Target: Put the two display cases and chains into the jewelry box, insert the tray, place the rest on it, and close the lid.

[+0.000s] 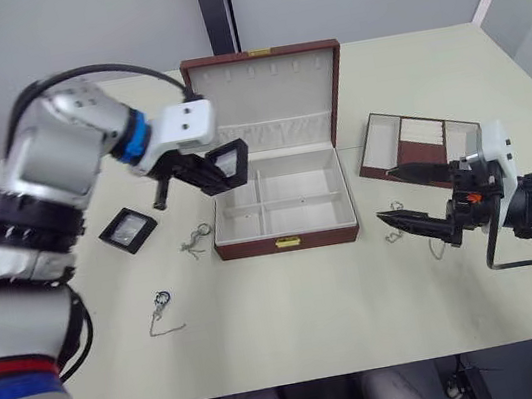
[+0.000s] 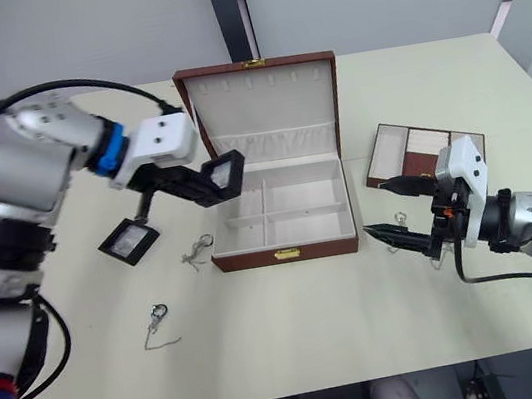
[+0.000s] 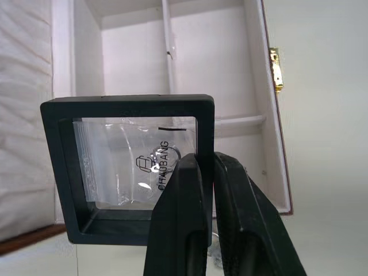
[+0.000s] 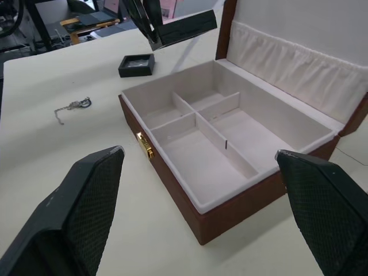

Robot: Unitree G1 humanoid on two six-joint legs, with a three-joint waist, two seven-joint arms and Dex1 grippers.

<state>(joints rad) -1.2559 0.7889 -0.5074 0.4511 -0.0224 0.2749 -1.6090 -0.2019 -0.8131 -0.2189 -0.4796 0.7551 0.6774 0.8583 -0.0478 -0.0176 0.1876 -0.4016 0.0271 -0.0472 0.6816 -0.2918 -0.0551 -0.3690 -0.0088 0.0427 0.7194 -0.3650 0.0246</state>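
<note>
Left wrist view: held display case partly covered by the fingers; jewelry behind its window is hard to make out, lettering reads CHAOBANG.
Left gripper: clenched on that case at one edge, case lifted and tilted over the left rear compartment of the jewelry box.
Right gripper: spread wide, nothing held, just right of the box, pointing at it.
Box: long axis left-right, gold clasp toward the robot, lid stood up at the back.
Second display case: flat on table, left of box.
Chains: two left of box, one partly hidden by right gripper.
Tray: right of box, near corner hidden by right arm.
</note>
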